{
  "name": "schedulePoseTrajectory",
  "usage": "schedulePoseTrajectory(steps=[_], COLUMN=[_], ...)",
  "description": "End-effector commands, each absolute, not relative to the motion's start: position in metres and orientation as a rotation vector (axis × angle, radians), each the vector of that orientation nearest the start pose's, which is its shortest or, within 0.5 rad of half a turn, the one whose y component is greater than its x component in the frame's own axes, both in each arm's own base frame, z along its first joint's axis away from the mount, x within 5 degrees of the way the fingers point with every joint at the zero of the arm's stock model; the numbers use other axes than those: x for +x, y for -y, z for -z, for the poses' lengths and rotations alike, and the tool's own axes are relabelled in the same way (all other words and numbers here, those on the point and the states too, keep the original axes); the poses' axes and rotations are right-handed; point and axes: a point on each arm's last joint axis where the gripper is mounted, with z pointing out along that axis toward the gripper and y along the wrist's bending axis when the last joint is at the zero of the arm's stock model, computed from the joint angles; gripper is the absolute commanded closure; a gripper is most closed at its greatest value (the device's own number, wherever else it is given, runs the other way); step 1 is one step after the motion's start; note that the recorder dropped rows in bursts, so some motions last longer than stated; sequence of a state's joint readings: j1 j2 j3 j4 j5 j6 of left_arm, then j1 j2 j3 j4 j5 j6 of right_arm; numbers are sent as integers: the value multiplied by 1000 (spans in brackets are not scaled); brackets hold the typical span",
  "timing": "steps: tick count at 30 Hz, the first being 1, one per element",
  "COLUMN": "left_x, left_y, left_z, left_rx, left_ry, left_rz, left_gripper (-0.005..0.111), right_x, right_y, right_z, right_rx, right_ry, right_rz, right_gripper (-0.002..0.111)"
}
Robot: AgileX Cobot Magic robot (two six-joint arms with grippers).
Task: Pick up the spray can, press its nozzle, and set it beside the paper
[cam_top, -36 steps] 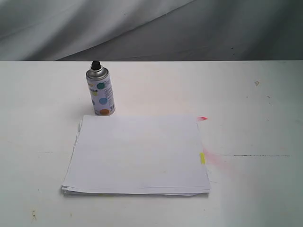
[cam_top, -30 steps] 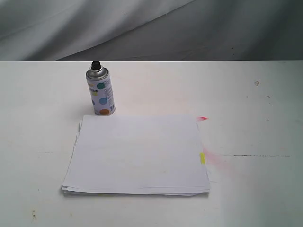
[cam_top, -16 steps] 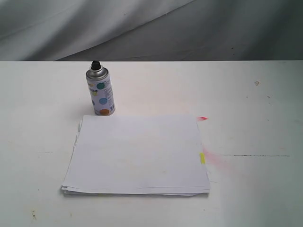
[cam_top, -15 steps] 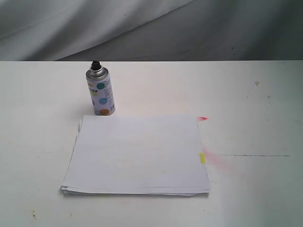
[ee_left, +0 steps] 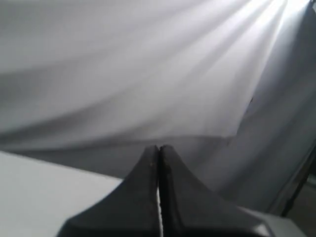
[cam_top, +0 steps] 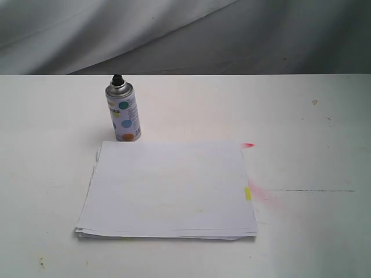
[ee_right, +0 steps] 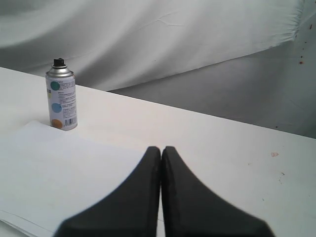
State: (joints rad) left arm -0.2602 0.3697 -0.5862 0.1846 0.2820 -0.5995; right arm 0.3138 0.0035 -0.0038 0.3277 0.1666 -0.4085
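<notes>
The spray can point(cam_top: 123, 113) stands upright on the white table, just behind the far left corner of the paper point(cam_top: 168, 188). Its black nozzle point(cam_top: 117, 77) tops the silver shoulder. The right wrist view also shows the spray can point(ee_right: 61, 100), the nozzle point(ee_right: 59, 62) and the paper point(ee_right: 64, 168). My right gripper point(ee_right: 161, 149) is shut and empty, well away from the can, short of the paper's near edge. My left gripper point(ee_left: 159, 148) is shut and empty, facing the grey cloth backdrop. Neither gripper shows in the exterior view.
A yellow tab point(cam_top: 247, 194) and a red mark point(cam_top: 248, 145) sit at the paper's right edge, with a pink stain point(cam_top: 264, 194) on the table point(cam_top: 313, 145) beside them. Grey cloth point(cam_top: 185, 35) hangs behind the table's far edge.
</notes>
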Motion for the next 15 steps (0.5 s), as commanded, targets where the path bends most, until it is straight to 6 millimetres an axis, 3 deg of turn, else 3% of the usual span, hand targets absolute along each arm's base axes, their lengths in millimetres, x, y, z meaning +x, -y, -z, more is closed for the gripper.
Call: schedulePoseTrajectory(steps=[1,3,6,11,15], left_x=[123,151,187,231,247], left_y=[37,53,75,106,115], left_z=[-381,-380,-361,-305,-256], left_rx=[-49,52,101,160,170], left_ry=[-1866,-1935,-2024,-2079,-2058], left_rz=[428,399,402,422,446], left_gripper=[107,107,107,107,107], right_x=[52,52,52,52,52], right_y=[-22,-22,-22,-22,-22], right_z=[-199,-199,-199,-199,-199], right_rx=[-359,-359,-359,-359,-359], right_ry=[-1608,-1608,-1608,-1608,-1608], right_rz=[-216,-216,-216,-216,-216], right_gripper=[108,108,108,108,108])
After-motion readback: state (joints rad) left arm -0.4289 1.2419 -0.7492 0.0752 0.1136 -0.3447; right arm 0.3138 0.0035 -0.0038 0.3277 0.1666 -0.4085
